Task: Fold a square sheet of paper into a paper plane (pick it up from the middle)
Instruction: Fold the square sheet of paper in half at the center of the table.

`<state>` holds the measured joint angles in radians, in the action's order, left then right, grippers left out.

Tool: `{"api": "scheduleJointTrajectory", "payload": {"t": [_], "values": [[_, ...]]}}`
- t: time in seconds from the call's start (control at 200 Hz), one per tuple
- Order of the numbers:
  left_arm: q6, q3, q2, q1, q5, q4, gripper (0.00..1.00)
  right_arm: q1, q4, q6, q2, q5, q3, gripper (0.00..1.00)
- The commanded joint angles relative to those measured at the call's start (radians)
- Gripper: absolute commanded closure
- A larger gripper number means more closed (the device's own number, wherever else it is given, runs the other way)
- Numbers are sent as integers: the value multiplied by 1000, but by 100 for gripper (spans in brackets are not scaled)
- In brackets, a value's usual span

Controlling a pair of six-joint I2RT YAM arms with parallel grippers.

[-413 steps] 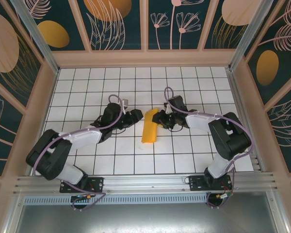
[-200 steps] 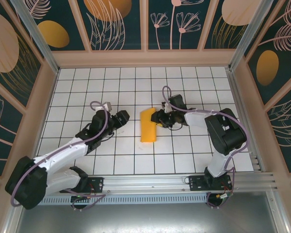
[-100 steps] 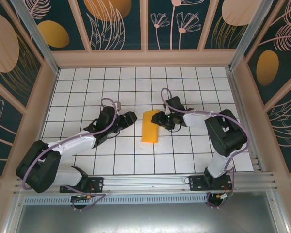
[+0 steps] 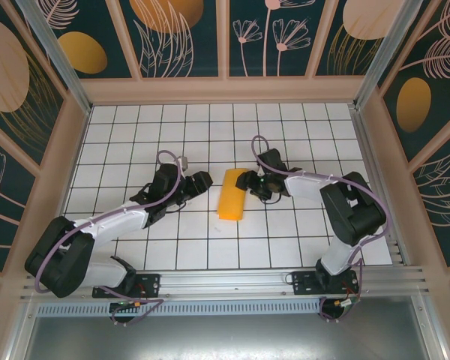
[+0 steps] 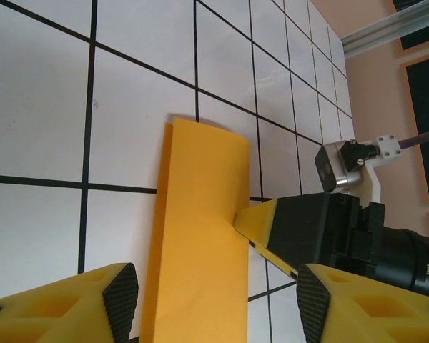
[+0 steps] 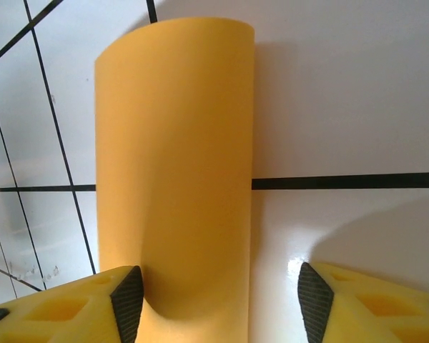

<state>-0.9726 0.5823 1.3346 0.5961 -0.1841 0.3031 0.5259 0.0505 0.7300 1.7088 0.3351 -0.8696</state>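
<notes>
The square sheet of paper (image 4: 231, 196) lies folded lengthwise into an orange-yellow strip in the middle of the white grid table (image 4: 135, 135). My left gripper (image 4: 202, 182) hovers open just left of the strip's far end. In the left wrist view the strip (image 5: 200, 236) runs up between its fingertips (image 5: 216, 304). My right gripper (image 4: 246, 182) stands open at the strip's right edge. In the right wrist view the paper (image 6: 175, 143) bulges slightly and dips beside the gripper's (image 6: 220, 304) left finger (image 6: 125, 300). That yellow finger (image 5: 261, 221) touches the strip's edge.
Wooden walls (image 4: 225, 90) with dark leafy wallpaper enclose the table on three sides. An aluminium rail (image 4: 225, 281) with both arm bases runs along the near edge. Open grid tiles surround the strip.
The right gripper's jaws have opened wider at the strip's far end, and the paper there has settled flatter. The left arm swung back in towards the strip from the left.
</notes>
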Motion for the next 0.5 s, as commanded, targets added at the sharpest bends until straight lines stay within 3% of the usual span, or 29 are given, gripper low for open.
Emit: {"api": "scheduleJointTrajectory", "payload": {"t": [0.0,0.215,0.495], "values": [[15,23,6,3,-16,23,37,-4,48,-37,-56,-8,3,36],[15,21,9,2,-20,28,37,-3,162,-69,-36,-107,-35,36],[17,20,13,3,-23,28,37,16,190,-57,22,-146,-71,36]]}}
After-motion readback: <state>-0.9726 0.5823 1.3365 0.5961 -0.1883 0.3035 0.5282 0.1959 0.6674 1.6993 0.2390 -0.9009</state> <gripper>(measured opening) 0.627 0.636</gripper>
